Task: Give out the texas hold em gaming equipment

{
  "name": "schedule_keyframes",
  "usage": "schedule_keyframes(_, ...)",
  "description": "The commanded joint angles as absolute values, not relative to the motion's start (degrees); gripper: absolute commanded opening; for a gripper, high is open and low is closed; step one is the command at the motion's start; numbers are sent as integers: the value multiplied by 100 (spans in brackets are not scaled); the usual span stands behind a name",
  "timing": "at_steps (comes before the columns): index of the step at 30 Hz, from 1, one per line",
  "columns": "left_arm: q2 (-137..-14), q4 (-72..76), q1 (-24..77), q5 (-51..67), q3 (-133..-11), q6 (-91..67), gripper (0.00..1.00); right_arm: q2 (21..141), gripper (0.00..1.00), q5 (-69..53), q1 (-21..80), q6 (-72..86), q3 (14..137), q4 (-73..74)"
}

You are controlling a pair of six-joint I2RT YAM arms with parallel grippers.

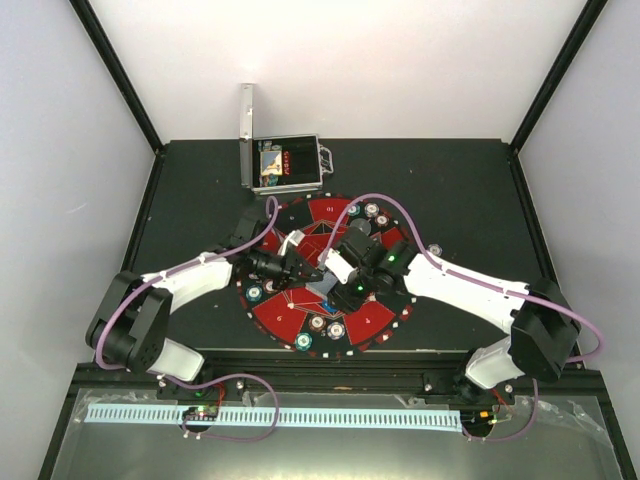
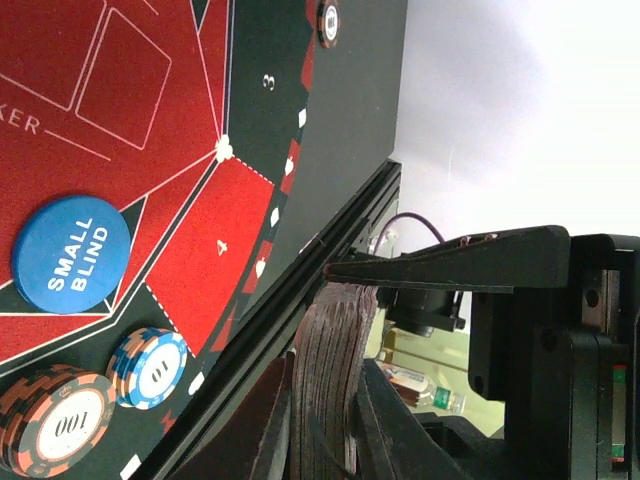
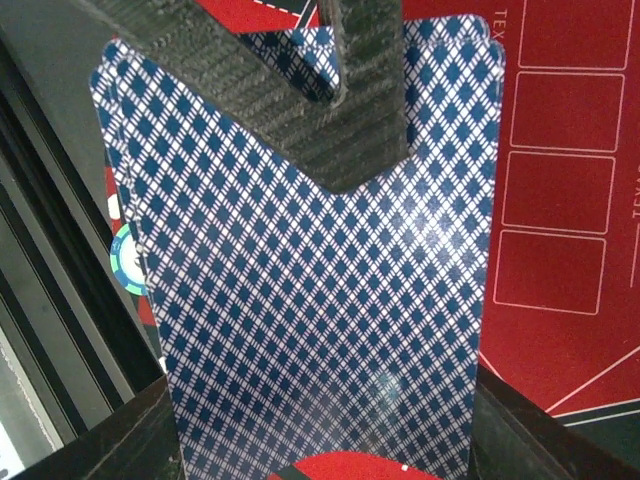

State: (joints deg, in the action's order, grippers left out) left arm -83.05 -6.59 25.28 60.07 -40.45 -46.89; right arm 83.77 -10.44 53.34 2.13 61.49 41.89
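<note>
Both claws meet over the middle of the round mat (image 1: 280,312) on the black surface (image 1: 460,190). The right claw (image 1: 340,285) grips one deck of playing cards (image 3: 320,330), and the left claw's fingers lie across the blue diamond backs. The left claw (image 1: 298,266) sits at the deck's edge with a narrow gap. I cannot tell whether it pinches a card.

In the top view, three chips (image 1: 372,210) lie at 1 o'clock on the mat, three more at 6 o'clock and two at 9 o'clock. One small disc (image 1: 434,250) lies just off the rim at 3 o'clock. The left wrist view shows one blue "SMALL BLIND" disc (image 2: 70,255), one blue-and-white chip pile (image 2: 150,368) and one orange-and-black pile (image 2: 55,420). One open silver case (image 1: 285,162) stands at 12 o'clock, beyond the mat.
</note>
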Motion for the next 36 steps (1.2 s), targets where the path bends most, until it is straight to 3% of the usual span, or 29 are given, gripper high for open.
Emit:
schedule_keyframes(1,-8283,-363,2628,6435,-4031,-4707,1,8453,63,-998,5361,237,6300,3973)
schedule_keyframes(4,-8188,-247,2632,6388,-3991,-4687,2,8499,74,-1116,5359,206,6351,4017)
schedule_keyframes(7,-8084,-286,2652,6352,-4005,-4562,2,8596,94,-1202,5370,161,6497,4130)
schedule_keyframes(9,-8048,-387,2654,6314,-4015,-4419,2,8649,100,-1179,5376,151,6579,4179)
schedule_keyframes(15,-8009,-473,2654,6308,-3994,-4309,2,8858,99,-979,5452,61,6732,4307)
schedule_keyframes(26,-8020,-476,2654,6416,-3999,-4221,1,8934,80,-746,5501,39,6776,4390)
schedule_keyframes(36,-8033,-372,2648,6478,-3964,-4293,2,8862,79,-789,5529,4,6650,4441)
